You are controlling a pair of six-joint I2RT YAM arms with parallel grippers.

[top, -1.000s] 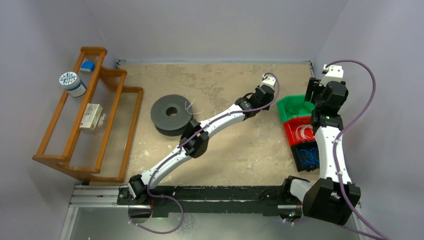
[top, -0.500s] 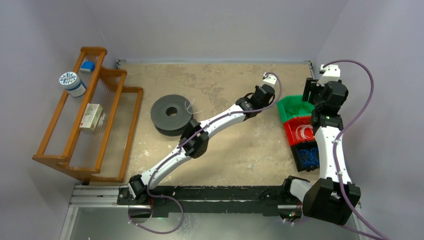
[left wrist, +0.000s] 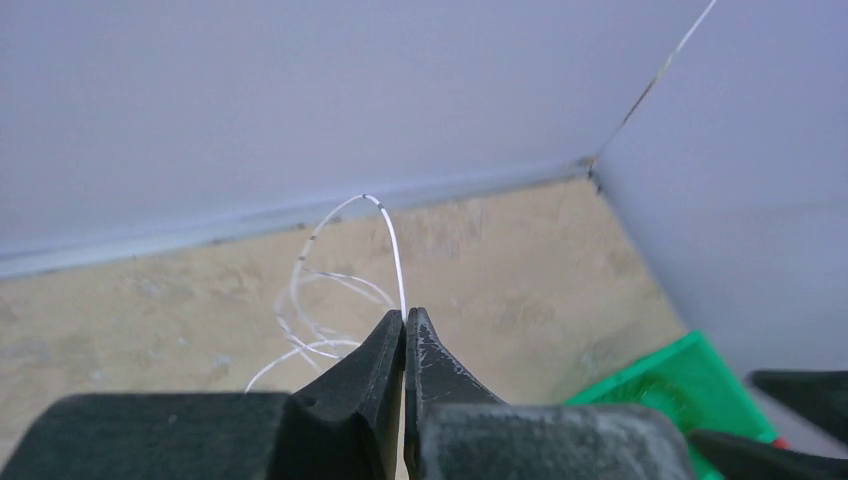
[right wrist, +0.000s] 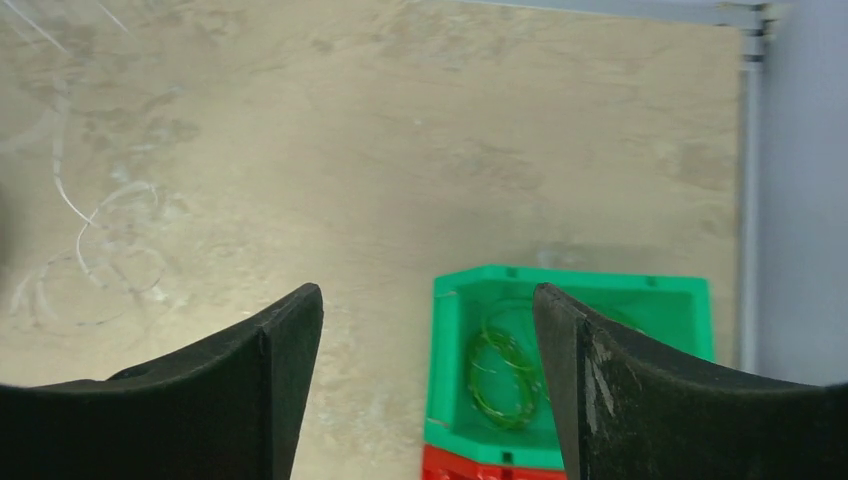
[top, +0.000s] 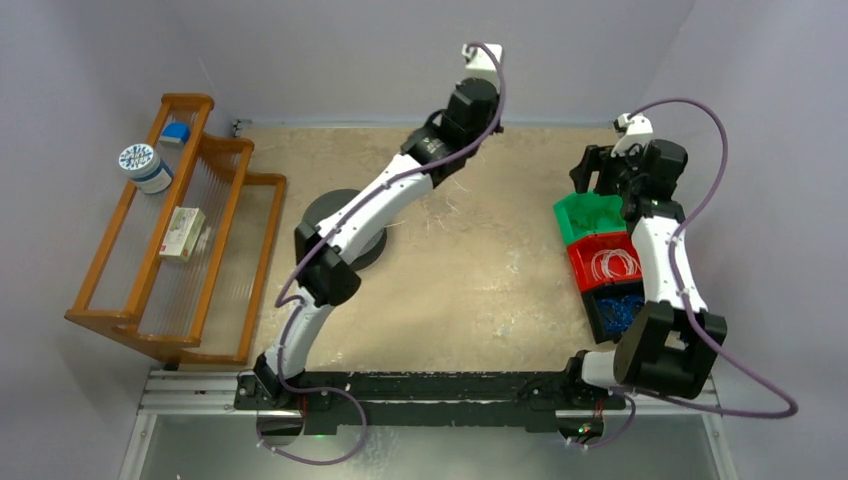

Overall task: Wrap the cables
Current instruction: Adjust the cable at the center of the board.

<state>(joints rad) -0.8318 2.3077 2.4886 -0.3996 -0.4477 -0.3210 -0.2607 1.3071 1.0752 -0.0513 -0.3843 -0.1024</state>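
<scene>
My left gripper (left wrist: pixel 404 318) is shut on a thin whitish cable (left wrist: pixel 397 260). The cable rises from the fingertips, arcs over and falls into loose loops on the tan table. In the top view the left arm (top: pixel 400 185) reaches high toward the back wall, and faint cable loops (top: pixel 455 200) lie below it. My right gripper (right wrist: pixel 428 300) hangs open over the table at the green bin's left edge, with nothing between its fingers. The same cable curls at the far left of the right wrist view (right wrist: pixel 80 235).
At the right edge stand three bins: a green bin (top: pixel 590 215) holding a green wire coil (right wrist: pixel 505 375), a red bin (top: pixel 575 262) with whitish coils, and a black bin (top: pixel 598 318) with blue wire. A black spool (top: pixel 320 215) sits centre-left. A wooden rack (top: pixel 170 240) stands at the left.
The left gripper closed, then the arm rose and swung from beside the green bin toward the back wall, drawing the cable up. The right gripper shifted left over the green bin's edge.
</scene>
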